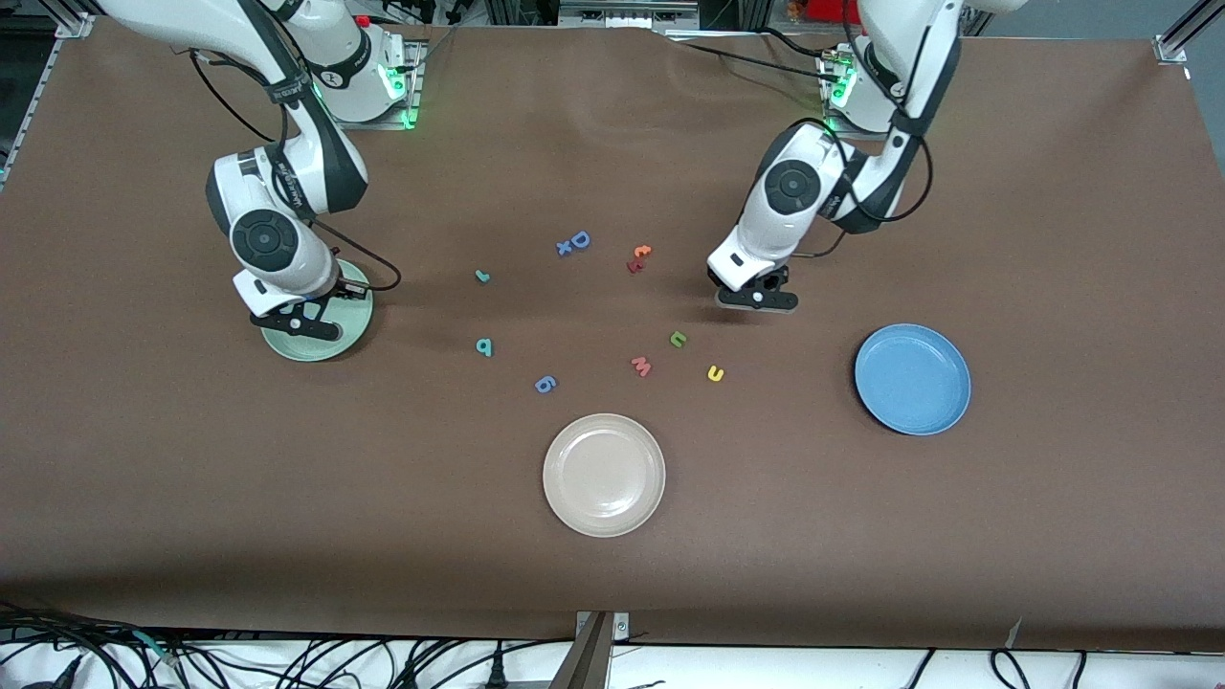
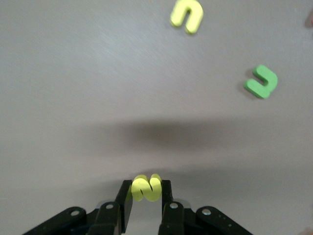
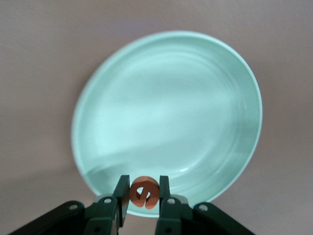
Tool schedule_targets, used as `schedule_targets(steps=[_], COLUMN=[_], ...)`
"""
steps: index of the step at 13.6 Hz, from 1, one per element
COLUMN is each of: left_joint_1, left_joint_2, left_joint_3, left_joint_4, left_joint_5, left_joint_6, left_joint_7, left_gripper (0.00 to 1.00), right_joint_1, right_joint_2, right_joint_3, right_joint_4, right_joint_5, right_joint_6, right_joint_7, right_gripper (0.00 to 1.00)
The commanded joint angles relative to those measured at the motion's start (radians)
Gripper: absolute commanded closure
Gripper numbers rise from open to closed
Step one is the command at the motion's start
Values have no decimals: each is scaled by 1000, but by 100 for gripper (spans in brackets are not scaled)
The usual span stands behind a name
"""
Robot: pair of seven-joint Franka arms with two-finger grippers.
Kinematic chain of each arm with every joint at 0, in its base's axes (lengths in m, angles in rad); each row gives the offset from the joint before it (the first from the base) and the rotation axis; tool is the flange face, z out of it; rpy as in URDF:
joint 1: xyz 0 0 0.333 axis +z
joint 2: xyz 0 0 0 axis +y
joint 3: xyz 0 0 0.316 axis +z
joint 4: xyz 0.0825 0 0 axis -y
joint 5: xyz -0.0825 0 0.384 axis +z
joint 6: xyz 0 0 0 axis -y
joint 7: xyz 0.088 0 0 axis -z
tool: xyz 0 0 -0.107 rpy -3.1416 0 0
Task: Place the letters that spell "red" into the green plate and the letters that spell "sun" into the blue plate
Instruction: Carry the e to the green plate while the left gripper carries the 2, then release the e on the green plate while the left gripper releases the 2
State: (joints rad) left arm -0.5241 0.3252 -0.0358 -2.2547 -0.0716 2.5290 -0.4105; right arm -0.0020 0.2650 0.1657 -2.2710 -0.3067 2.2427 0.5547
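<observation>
The right gripper (image 3: 143, 200) is hanging over the green plate (image 1: 356, 330) at the right arm's end of the table, its fingers (image 3: 122, 193) pinching the orange "e" (image 3: 144, 189) above the plate's rim; the plate itself is holding no letters (the wrist view shows its whole bowl). The left gripper (image 2: 146, 198) is hovering over bare table between the loose letters and the blue plate (image 1: 912, 379), its fingers pressing on the yellow "s" (image 2: 145, 187). The blue plate is sitting toward the left arm's end of the table, with nothing in it. Still lying on the table: the yellow "u" (image 1: 715, 373) and the green "n" (image 1: 678, 338) near each other, with the pinkish-red "w" (image 1: 640, 366) just beside them; the teal "r" (image 1: 482, 277) and teal "d" (image 1: 484, 347) toward the right arm's end; the blue "g" (image 1: 545, 385) near the cream-white plate (image 1: 604, 475); the blue capital "D" (image 1: 578, 240) farther from the front camera, with small orange and red letters (image 1: 638, 258) beside it.
</observation>
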Motion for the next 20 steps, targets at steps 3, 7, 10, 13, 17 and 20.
schedule_targets(steps=[3,7,10,13,17,20], left_joint_1=[150,309,393,446,483,504], left_joint_2=[-69,-66,-29,21,93,155], left_joint_3=[-1,-3,-1,1,2,4], left_joint_4=[35,53,102,205,297,351], left_joint_5=[1,1,1,4,73,75], left_joint_6=[-134,-136,-141,-202,-214,-214], left_joint_7=[281,554,717,792,788,795], left_gripper=[83,83,83,82,81,77], right_joint_1=[0,0,0,5,16,54], right_joint_2=[5,14,-18,-50,-20,49], right_joint_3=[-48,-49,-48,4,116,176], right_joint_4=[-111,-113,-110,-75,42,161], right_joint_5=[32,32,32,73,164,164], right_joint_6=[178,187,164,95,84,69], right_joint_7=[-55,-52,-39,11,115,253], right_gripper=[80,28,5,5,2,2])
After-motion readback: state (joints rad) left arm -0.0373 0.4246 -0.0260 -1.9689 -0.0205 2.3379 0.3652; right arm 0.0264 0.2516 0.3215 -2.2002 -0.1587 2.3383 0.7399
